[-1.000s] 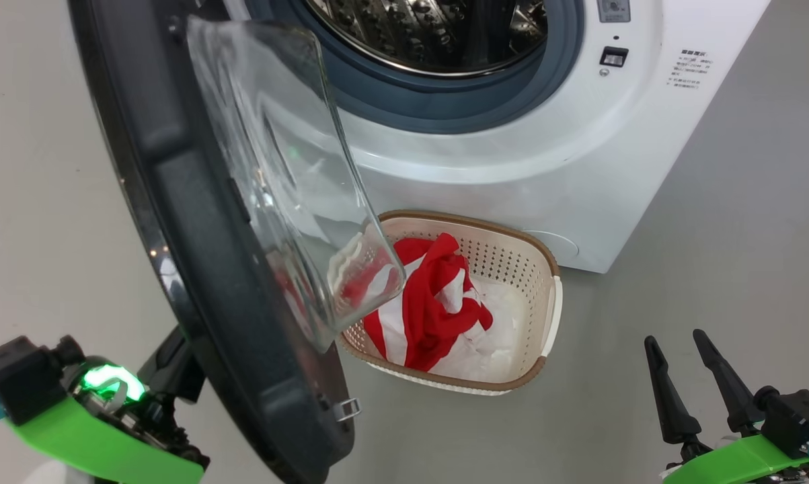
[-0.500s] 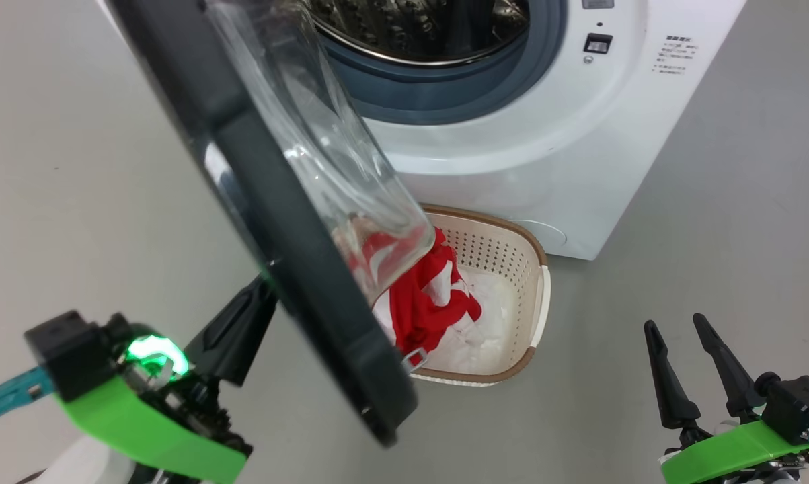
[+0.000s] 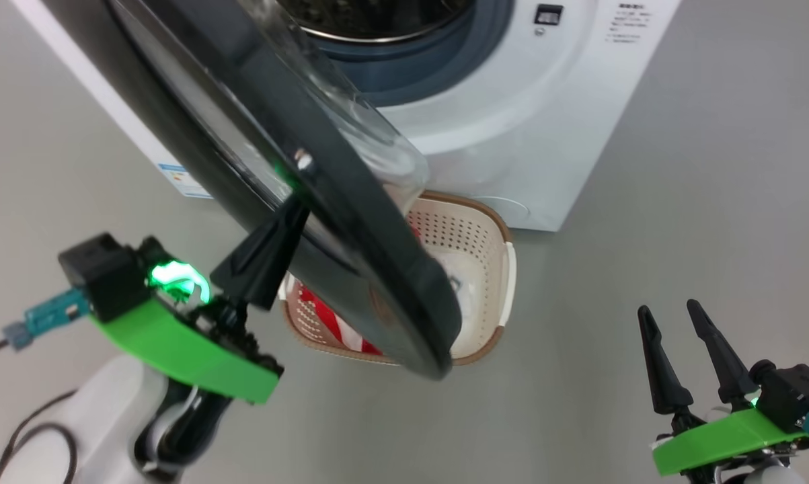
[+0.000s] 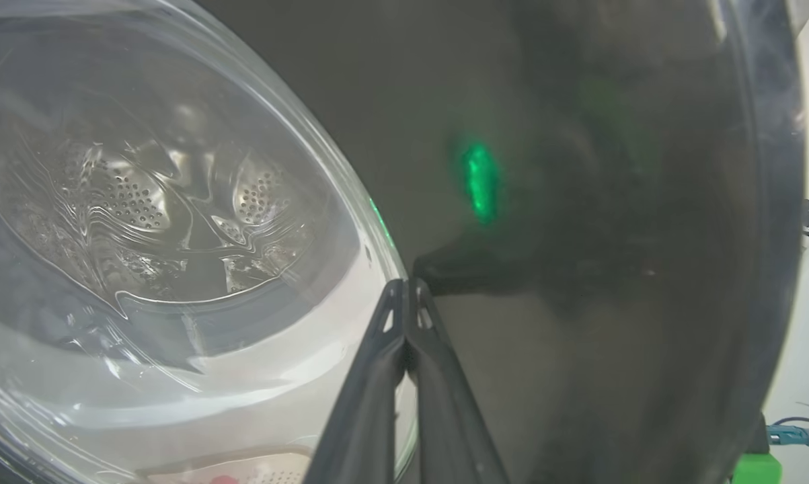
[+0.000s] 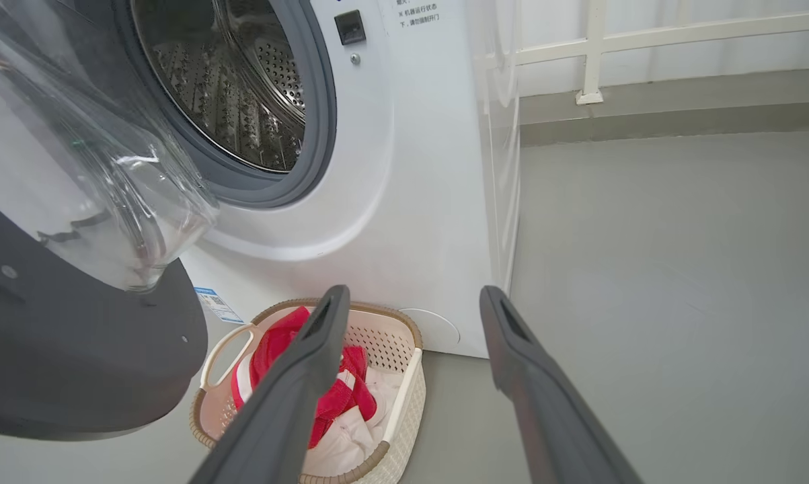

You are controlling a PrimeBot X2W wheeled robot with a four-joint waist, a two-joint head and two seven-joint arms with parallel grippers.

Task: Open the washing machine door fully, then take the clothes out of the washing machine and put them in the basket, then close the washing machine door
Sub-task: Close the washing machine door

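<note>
The washing machine door (image 3: pixel 350 235) stands partly swung, its black rim and glass bowl (image 4: pixel 142 202) between me and the white washing machine (image 3: pixel 512 134). My left gripper (image 3: pixel 295 214) is shut, with its joined fingertips (image 4: pixel 404 289) pressed on the door's outer face (image 4: pixel 579 269). The steel drum (image 5: pixel 243 87) looks bare. The red and white clothes (image 5: pixel 276 343) lie in the basket (image 5: pixel 404 383) on the floor before the machine. In the head view the door hides most of the basket (image 3: pixel 495 269), and a striped bit of the clothes (image 3: pixel 327 316) shows. My right gripper (image 3: pixel 670 312) hangs open at the lower right, fingers (image 5: pixel 323 323) apart and holding nothing.
Grey floor lies all around the machine. A white railing (image 5: pixel 592 54) stands behind it on the right. A dark cable (image 3: pixel 34 430) loops against my left arm. A blue sticker (image 3: pixel 182 178) sits low on the machine's front.
The door has swung toward the machine with my left gripper pushing on its outer face, and it now covers most of the basket. The head camera has shifted. My right gripper has kept still.
</note>
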